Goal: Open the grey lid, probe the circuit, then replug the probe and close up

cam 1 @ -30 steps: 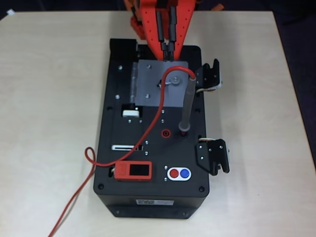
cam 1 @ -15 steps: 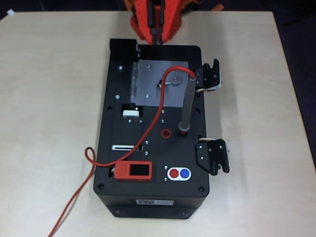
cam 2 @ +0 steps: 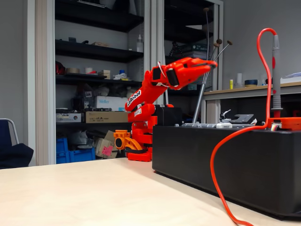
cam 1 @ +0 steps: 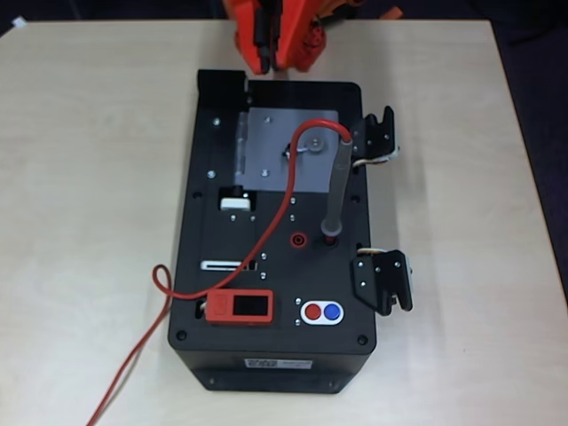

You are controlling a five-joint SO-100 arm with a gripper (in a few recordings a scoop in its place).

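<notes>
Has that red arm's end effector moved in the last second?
Yes. In the overhead view the end effector has pulled back off the lid to beyond the box's far edge.

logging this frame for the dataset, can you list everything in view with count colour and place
table: one, light wood, under everything
black box: one, black, table centre
grey lid: one, light grey, lying flat at the box's far end in the overhead view
probe: one, grey, standing upright in a socket between the lid and the buttons
red cable: one, red, from the probe top across the box and off its left side onto the table
red display module: one, near-left part of box
red and blue buttons: two, right of display
black latches: two, box's right edge
gripper: one, red-orange, raised just beyond the box's far end
</notes>
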